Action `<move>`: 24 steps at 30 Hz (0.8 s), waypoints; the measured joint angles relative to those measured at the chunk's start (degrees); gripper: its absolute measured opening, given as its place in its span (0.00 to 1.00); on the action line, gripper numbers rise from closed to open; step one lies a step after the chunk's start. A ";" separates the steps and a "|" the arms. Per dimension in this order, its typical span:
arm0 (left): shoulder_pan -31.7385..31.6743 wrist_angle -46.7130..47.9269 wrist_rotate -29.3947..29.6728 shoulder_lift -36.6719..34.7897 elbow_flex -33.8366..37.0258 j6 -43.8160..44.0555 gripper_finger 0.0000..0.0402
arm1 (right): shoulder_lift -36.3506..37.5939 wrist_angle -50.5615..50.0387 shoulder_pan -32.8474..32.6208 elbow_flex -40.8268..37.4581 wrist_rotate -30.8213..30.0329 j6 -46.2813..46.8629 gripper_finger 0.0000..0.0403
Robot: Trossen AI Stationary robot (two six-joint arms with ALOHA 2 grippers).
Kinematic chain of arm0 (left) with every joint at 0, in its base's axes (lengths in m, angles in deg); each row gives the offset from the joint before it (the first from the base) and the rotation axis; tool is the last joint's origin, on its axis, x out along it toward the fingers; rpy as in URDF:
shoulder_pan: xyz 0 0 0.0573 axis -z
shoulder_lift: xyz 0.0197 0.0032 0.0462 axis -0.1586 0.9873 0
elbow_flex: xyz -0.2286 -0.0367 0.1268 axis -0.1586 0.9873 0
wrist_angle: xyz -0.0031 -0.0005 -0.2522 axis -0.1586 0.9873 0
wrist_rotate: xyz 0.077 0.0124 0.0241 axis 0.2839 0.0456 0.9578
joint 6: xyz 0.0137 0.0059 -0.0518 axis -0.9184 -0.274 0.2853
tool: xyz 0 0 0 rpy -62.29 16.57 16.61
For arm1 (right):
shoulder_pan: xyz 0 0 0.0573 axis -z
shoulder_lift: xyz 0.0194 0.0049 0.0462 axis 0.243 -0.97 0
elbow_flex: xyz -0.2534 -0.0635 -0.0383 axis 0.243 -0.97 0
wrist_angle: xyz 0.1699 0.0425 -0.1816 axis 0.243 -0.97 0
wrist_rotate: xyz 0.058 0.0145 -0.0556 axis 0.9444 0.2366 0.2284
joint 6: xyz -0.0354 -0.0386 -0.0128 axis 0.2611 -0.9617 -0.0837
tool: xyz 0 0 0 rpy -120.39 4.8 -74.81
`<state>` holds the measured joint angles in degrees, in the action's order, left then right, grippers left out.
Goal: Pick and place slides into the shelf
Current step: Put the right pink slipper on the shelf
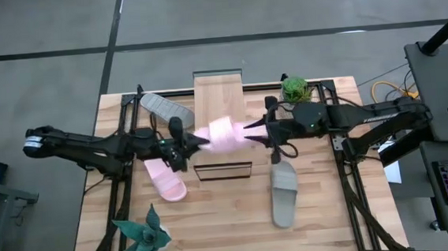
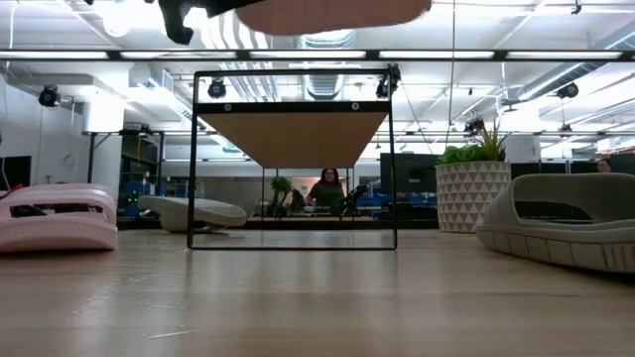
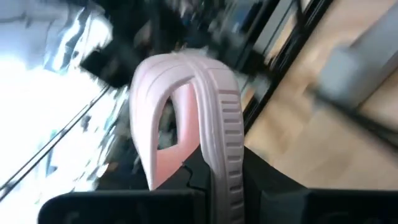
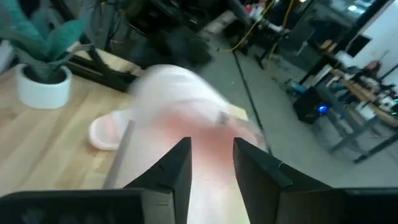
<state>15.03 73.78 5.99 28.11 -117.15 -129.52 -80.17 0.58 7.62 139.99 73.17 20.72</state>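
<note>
Above the shelf [image 1: 218, 90] a pink slide [image 1: 223, 133] hangs, left claw [image 1: 196, 142] clamped on it, right claw [image 1: 256, 133] parted; three slides rest on the surface [image 1: 325, 213].

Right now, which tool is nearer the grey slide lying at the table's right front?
Right. The right tool hangs just behind the grey slide, at the raised pink slide. The left tool grips that pink slide from the far side.

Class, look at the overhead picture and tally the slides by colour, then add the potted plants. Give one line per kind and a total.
Pink slides: 2, one held up between the grippers, one on the table
Grey slides: 2, one by the shelf, one on the table
Potted plants: 2, green and teal
Total: 6
</note>
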 joint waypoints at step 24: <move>0.10 -5.03 5.58 1.87 0.91 -15.15 0.03 | -0.69 -3.02 1.68 5.69 2.82 14.66 0.44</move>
<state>15.13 68.75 11.57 29.98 -116.24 -144.68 -80.86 -2.44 9.30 145.68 75.99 35.37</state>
